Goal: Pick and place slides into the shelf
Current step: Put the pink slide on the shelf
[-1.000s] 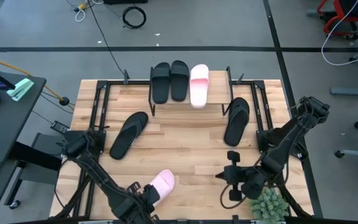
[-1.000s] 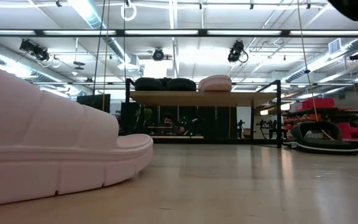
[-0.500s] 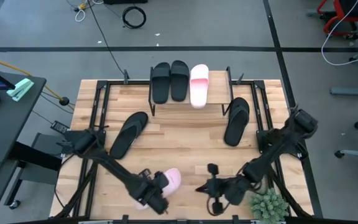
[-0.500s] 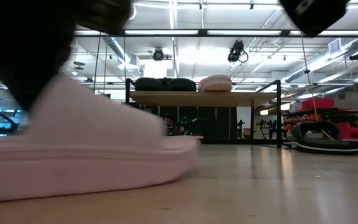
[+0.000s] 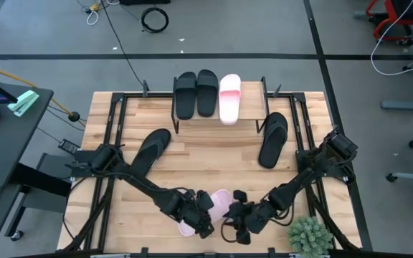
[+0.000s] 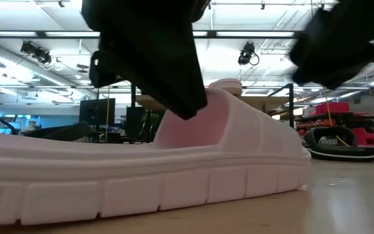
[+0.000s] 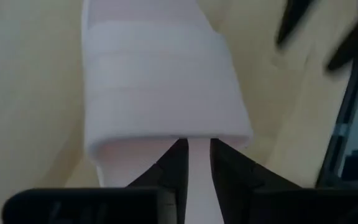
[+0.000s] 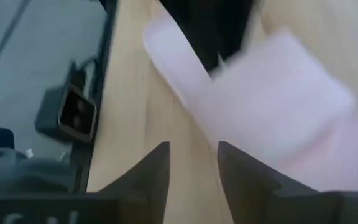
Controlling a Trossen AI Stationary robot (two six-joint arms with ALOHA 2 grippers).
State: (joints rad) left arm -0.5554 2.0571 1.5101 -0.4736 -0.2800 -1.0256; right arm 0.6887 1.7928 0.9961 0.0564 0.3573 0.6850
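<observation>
A pale pink slide [image 5: 216,201] lies sole down on the table near its front edge, filling the low view [image 6: 239,149]. My left gripper [image 5: 202,215] is over its heel half. In the left wrist view the fingers [image 7: 194,152] are a narrow gap apart, tips at the heel-side edge of the strap [image 7: 160,81]. My right gripper [image 5: 234,219] stands open just right of the slide, with bare wood between its fingers [image 8: 193,158]. The shelf [image 5: 251,107] at the far side carries two black slides [image 5: 196,93] and a pink one [image 5: 229,98]. My left gripper comes slanting down from the far left onto the pink slide, its fingertips [image 7: 178,149] over the footbed at the strap's heel-side edge [image 7: 166,138]. Whether they touch the strap or the footbed I cannot tell. The slide lies flat on the table.
One black slide [image 5: 149,154] lies on the table at the left and another [image 5: 272,138] at the right, beside the shelf's leg. A small green plant [image 5: 308,235] stands at the near right corner. Black frame rails run along both table sides.
The pink slide has slid along the table toward the right edge, to the front centre. My left gripper has gone the same way with it and sunk lower. My right gripper has moved down and toward the left edge, ending next to the slide.
</observation>
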